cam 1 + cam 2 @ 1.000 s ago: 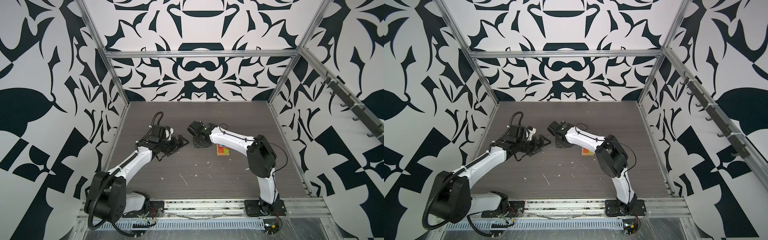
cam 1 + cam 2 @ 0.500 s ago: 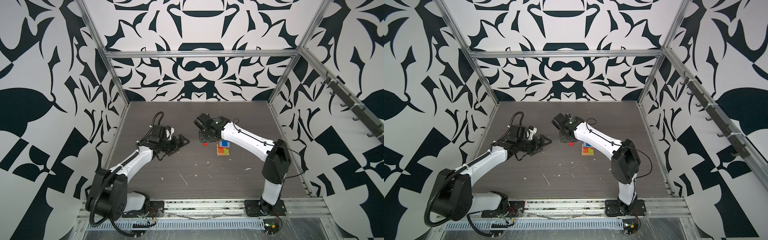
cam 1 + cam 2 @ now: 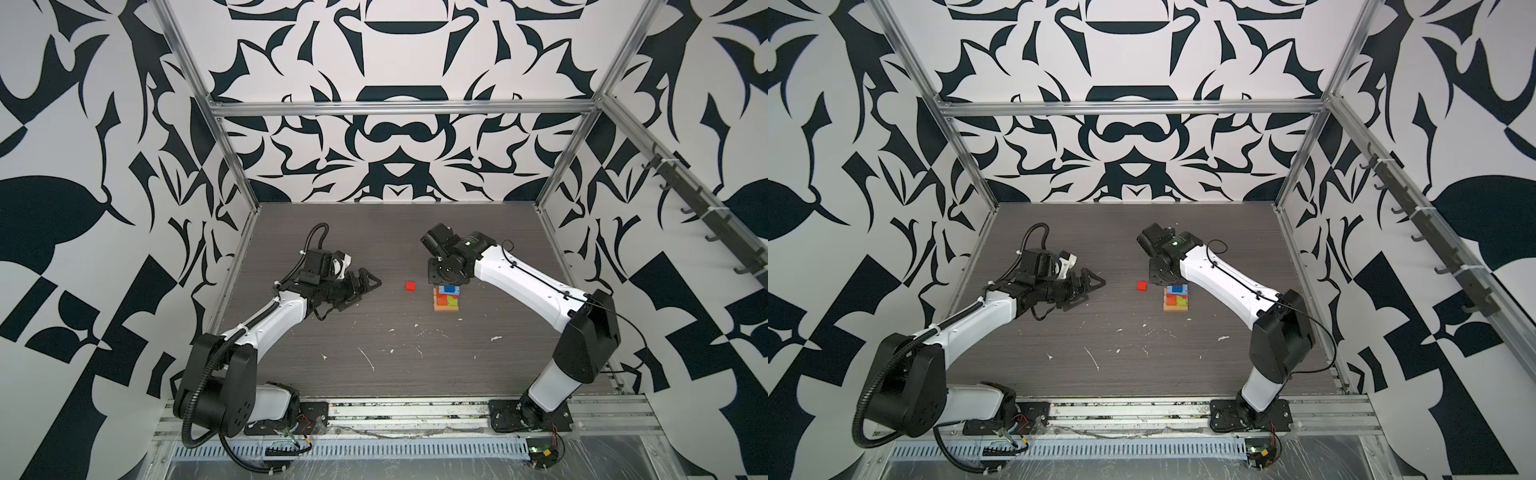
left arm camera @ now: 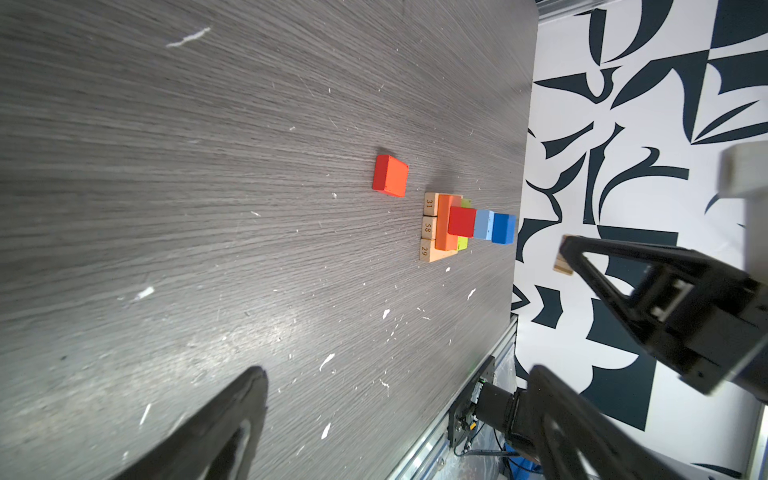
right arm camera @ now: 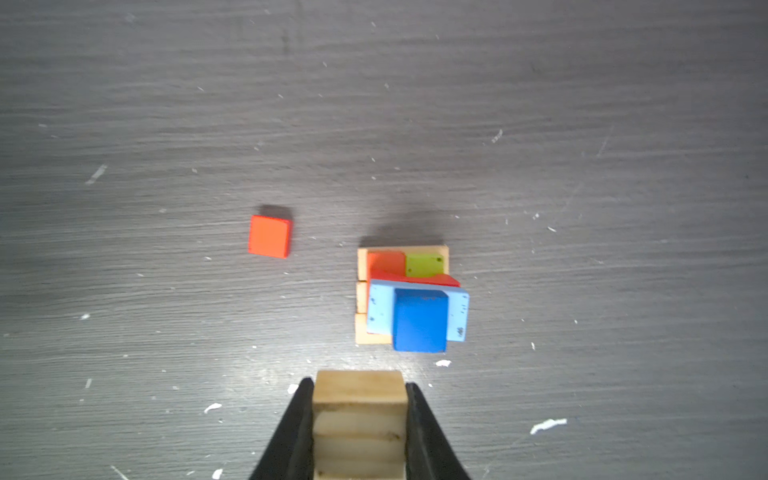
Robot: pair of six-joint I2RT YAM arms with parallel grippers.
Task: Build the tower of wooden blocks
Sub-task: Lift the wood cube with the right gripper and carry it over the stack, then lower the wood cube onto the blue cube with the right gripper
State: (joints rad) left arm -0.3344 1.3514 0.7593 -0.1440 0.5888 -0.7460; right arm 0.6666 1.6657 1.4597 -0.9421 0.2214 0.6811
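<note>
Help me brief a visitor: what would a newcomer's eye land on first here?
The bold black-and-white wall pattern strikes first, then the bright wood block tower mid-table, a loose red block lying apart on its left in both top views. Close by, the right gripper is shut on a tan block; the left gripper is open.

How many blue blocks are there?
2. The dark blue block sits on top of the tower. The light blue block lies right under it. Others could be hidden inside the stack.
</note>
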